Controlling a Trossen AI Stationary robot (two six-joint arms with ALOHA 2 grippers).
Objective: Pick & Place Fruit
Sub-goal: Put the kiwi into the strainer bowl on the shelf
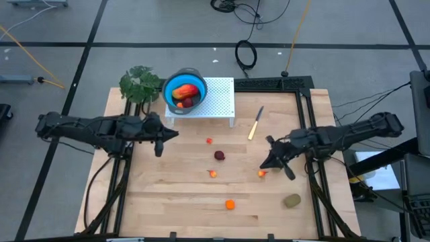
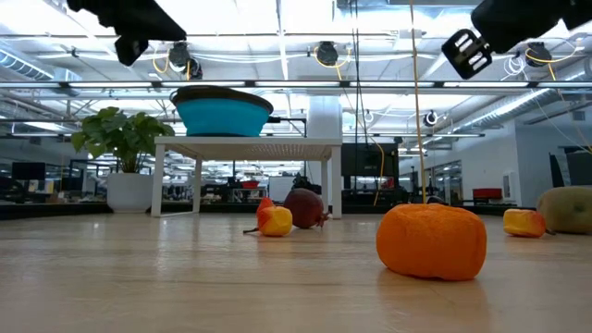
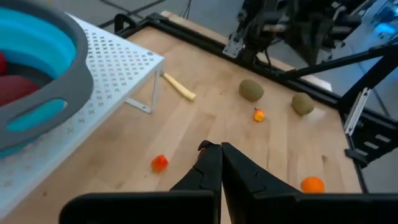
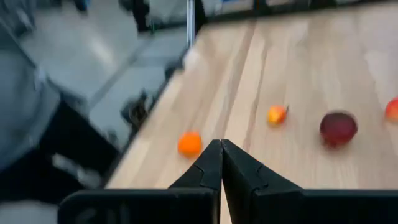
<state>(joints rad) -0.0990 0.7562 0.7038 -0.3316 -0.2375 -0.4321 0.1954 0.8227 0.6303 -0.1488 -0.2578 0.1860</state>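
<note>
Fruit lies scattered on the wooden table: a dark red ball [image 1: 220,155], tiny orange-red bits [image 1: 209,140] [image 1: 213,173] [image 1: 261,173], an orange ball [image 1: 230,204] and an olive-brown oval [image 1: 291,200]. The left wrist view shows two ovals [image 3: 251,89] [image 3: 303,103]. A longer red-orange piece [image 1: 186,92] lies in the blue bowl [image 1: 168,87], which stands on a white perforated stand [image 1: 218,101]. My left gripper [image 1: 173,134] hangs shut above the table's left part, empty. My right gripper [image 1: 264,163] hangs shut above the right part, over one orange-red bit, also empty.
A pale-handled knife [image 1: 255,123] lies right of the stand. A green plant [image 1: 141,82] stands at the far left corner. A black frame [image 1: 306,101] runs along the table's right and far edges.
</note>
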